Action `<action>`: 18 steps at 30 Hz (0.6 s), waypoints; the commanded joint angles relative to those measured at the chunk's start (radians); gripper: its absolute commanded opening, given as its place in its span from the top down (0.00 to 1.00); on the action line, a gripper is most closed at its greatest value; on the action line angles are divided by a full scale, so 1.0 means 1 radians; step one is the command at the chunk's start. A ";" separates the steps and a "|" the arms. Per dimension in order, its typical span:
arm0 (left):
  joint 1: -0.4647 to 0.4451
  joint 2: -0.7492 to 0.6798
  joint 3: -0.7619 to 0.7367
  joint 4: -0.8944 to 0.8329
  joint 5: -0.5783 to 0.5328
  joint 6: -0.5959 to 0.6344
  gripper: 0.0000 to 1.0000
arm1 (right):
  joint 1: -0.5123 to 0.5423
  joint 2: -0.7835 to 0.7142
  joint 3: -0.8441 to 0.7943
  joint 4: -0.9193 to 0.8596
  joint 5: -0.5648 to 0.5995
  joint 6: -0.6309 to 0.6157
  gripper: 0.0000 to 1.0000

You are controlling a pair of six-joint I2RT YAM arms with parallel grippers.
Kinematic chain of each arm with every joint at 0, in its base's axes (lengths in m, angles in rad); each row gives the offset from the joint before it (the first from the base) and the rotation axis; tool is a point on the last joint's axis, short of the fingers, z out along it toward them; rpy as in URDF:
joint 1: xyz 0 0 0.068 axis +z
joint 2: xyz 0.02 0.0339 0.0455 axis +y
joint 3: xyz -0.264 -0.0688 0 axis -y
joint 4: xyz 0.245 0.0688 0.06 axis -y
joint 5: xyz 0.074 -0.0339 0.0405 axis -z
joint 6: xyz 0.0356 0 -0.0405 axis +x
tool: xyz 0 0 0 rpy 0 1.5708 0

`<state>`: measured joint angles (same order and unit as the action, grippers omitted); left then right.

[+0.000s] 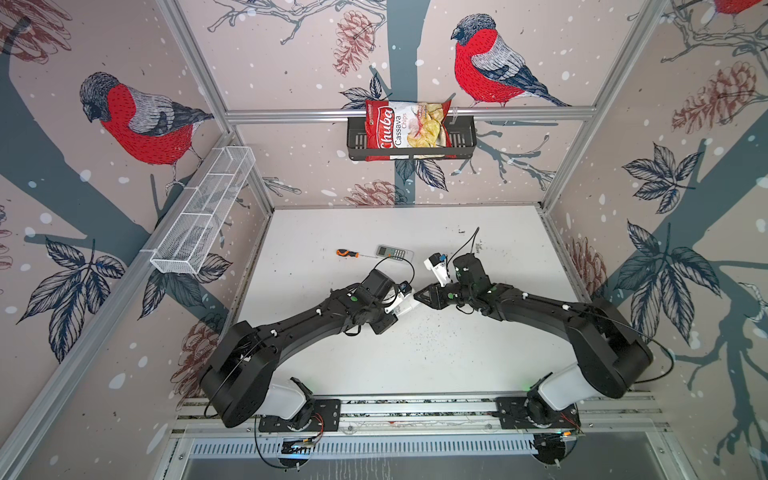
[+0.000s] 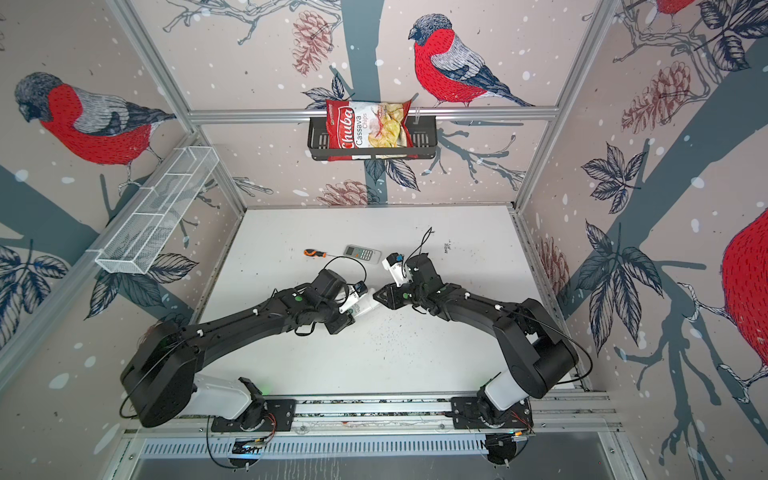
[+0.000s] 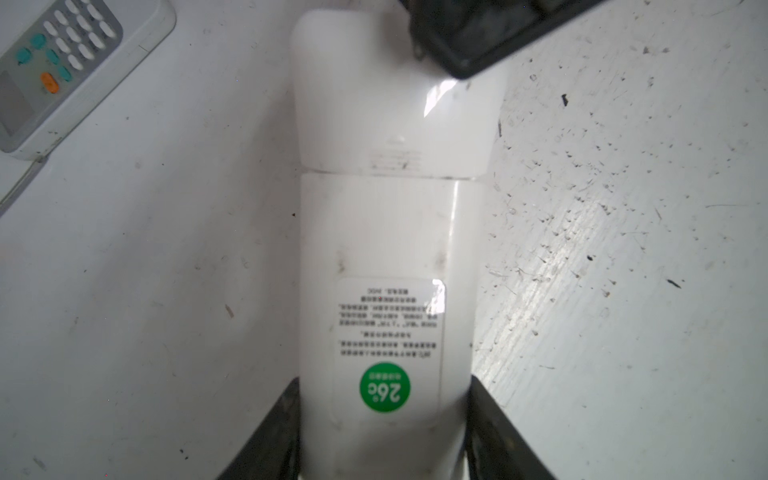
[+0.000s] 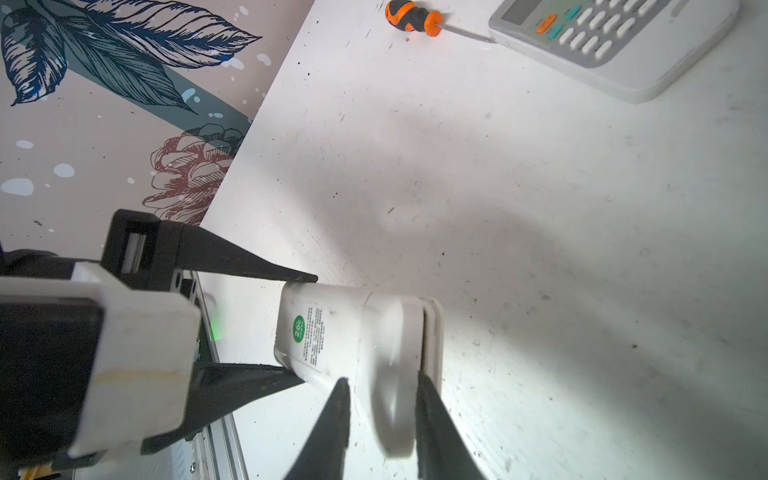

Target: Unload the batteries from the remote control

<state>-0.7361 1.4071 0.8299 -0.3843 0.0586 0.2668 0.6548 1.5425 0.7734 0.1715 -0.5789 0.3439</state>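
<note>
A white table fills the scene. Over its middle the left claw is clamped on the sides of a white remote, held face down with its label up. A second remote with a grey keypad lies on the table beyond the white remote. The right claw straddles the battery cover at the white remote's free end; whether it pinches cannot be told. A screwdriver also lies beyond the white remote, beside the second remote. The batteries cannot be seen; the cover is still on the white remote
</note>
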 commanded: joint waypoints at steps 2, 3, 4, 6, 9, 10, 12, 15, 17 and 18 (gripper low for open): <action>-0.002 -0.002 0.000 0.045 0.004 0.003 0.59 | 0.010 0.018 0.017 0.024 -0.066 0.002 0.68; -0.002 -0.002 -0.001 0.046 0.004 0.003 0.60 | 0.011 0.022 0.021 0.022 -0.065 0.002 0.68; -0.002 -0.003 0.000 0.048 0.003 0.004 0.60 | 0.012 0.027 0.023 0.022 -0.065 0.001 0.71; -0.002 -0.002 0.000 0.047 0.003 0.003 0.60 | 0.015 0.034 0.026 0.022 -0.067 0.001 0.79; -0.001 0.000 0.000 0.048 0.000 0.005 0.60 | 0.016 0.045 0.033 0.016 -0.064 0.002 0.80; 0.000 0.000 -0.001 0.049 -0.002 0.005 0.60 | 0.016 0.046 0.035 0.013 -0.061 0.000 0.78; 0.000 0.000 -0.001 0.050 -0.003 0.007 0.60 | 0.016 0.039 0.030 0.020 -0.059 0.004 0.77; 0.000 0.007 0.001 0.049 -0.004 0.006 0.60 | 0.017 0.027 0.028 0.026 -0.065 0.010 0.77; 0.000 0.012 0.003 0.046 -0.002 0.006 0.60 | 0.019 0.018 0.030 0.026 -0.069 0.015 0.80; 0.000 0.012 0.003 0.045 -0.002 0.006 0.61 | 0.020 0.009 0.029 0.025 -0.068 0.016 0.80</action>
<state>-0.7361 1.4166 0.8288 -0.4038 0.0406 0.2661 0.6655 1.5688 0.7982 0.1646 -0.5797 0.3447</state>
